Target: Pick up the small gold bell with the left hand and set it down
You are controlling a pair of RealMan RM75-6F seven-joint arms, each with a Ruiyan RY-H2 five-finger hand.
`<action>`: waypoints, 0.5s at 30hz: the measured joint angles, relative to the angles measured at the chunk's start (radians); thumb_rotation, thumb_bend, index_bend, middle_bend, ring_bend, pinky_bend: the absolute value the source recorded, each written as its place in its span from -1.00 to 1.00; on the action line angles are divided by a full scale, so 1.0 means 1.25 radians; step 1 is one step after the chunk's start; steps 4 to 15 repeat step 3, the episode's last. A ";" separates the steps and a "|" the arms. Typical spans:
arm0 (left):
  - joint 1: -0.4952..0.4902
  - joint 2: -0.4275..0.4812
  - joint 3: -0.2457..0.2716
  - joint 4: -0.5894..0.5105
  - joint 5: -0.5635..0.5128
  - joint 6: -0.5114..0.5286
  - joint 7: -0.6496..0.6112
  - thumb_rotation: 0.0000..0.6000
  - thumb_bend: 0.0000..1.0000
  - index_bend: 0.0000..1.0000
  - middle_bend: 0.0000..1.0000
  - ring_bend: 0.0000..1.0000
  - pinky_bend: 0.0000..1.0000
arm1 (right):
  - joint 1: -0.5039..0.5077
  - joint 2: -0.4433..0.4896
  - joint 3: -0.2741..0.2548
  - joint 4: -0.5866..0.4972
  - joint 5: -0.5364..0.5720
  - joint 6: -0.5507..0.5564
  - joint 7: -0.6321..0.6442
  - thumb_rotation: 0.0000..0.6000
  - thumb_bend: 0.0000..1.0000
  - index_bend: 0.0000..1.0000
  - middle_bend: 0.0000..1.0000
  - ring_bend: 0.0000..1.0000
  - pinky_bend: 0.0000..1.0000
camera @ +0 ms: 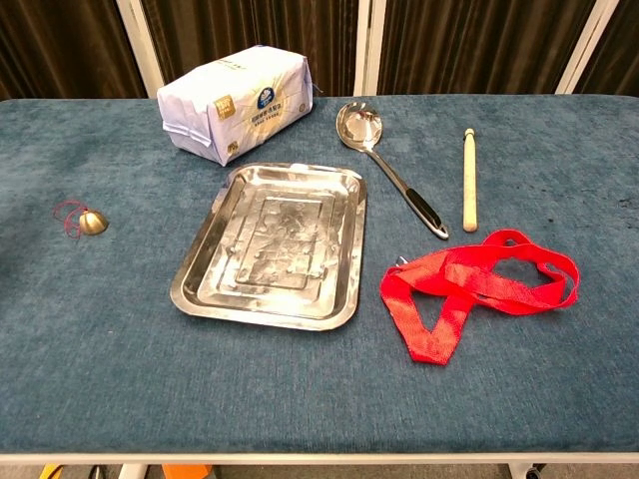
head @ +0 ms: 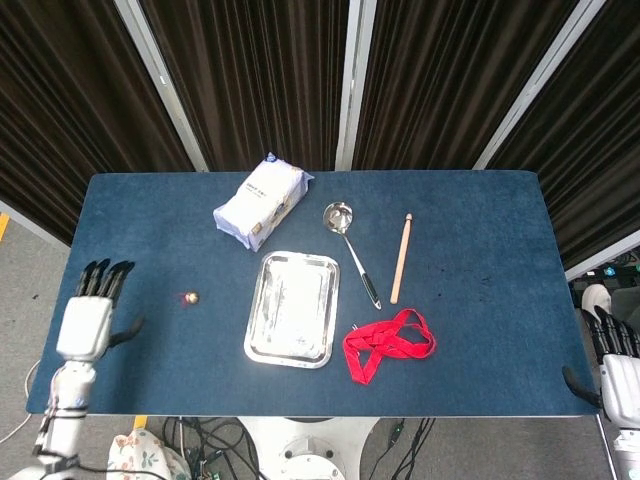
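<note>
The small gold bell (camera: 93,223) with its thin red loop lies alone on the blue table at the left, also seen as a tiny gold bell (head: 191,298) from the head camera. My left hand (head: 88,320) hovers well to the left of it near the table's left edge, fingers spread and holding nothing. It is out of the chest view. My right hand (head: 618,368) hangs off the table's right side, fingers apart and empty.
A steel tray (camera: 272,244) lies mid-table, right of the bell. A white bag (camera: 232,101) sits behind it. A metal spoon (camera: 392,178), a wooden stick (camera: 468,177) and a red ribbon (camera: 479,283) lie to the right.
</note>
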 measured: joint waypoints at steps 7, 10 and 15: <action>0.090 0.000 0.059 0.047 0.062 0.084 -0.011 1.00 -0.59 -0.81 -0.78 -0.95 -0.90 | -0.009 -0.015 -0.005 0.013 -0.013 0.020 0.006 1.00 -0.55 -1.00 -1.00 -1.00 -1.00; 0.090 0.000 0.059 0.047 0.062 0.084 -0.011 1.00 -0.59 -0.81 -0.78 -0.95 -0.90 | -0.009 -0.015 -0.005 0.013 -0.013 0.020 0.006 1.00 -0.55 -1.00 -1.00 -1.00 -1.00; 0.090 0.000 0.059 0.047 0.062 0.084 -0.011 1.00 -0.59 -0.81 -0.78 -0.95 -0.90 | -0.009 -0.015 -0.005 0.013 -0.013 0.020 0.006 1.00 -0.55 -1.00 -1.00 -1.00 -1.00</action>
